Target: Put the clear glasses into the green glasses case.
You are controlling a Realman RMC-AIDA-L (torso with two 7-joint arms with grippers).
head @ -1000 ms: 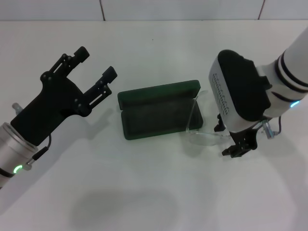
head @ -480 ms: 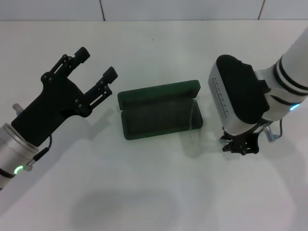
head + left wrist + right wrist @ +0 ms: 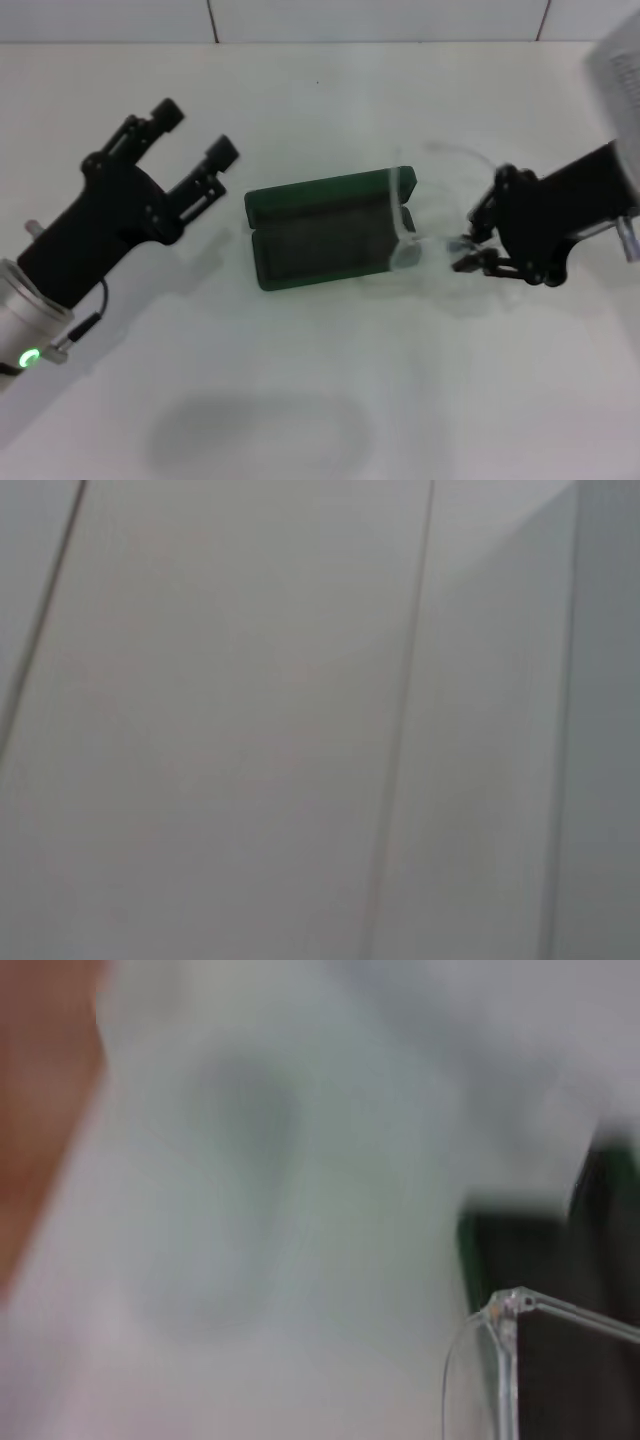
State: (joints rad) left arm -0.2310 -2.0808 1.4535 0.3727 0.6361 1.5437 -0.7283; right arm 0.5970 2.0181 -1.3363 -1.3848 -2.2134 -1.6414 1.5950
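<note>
The green glasses case [image 3: 325, 232] lies open on the white table in the head view, lid side to the back. The clear glasses [image 3: 404, 222] hang blurred over its right end, one thin arm arcing back to the right. My right gripper [image 3: 462, 253] points left, just right of the case, shut on the glasses. In the right wrist view a hinge corner of the glasses [image 3: 507, 1312] is close, with the dark case [image 3: 565, 1300] behind. My left gripper [image 3: 195, 130] is open, left of the case and holding nothing.
The white table [image 3: 320, 400] extends in front of the case. A tiled wall edge [image 3: 300, 20] runs along the back. The left wrist view shows only a pale seamed surface [image 3: 300, 720].
My right arm has swung up and turned, so the gripper now points left at the case. The glasses rose with it, still at the case's right end. The left gripper barely shifted.
</note>
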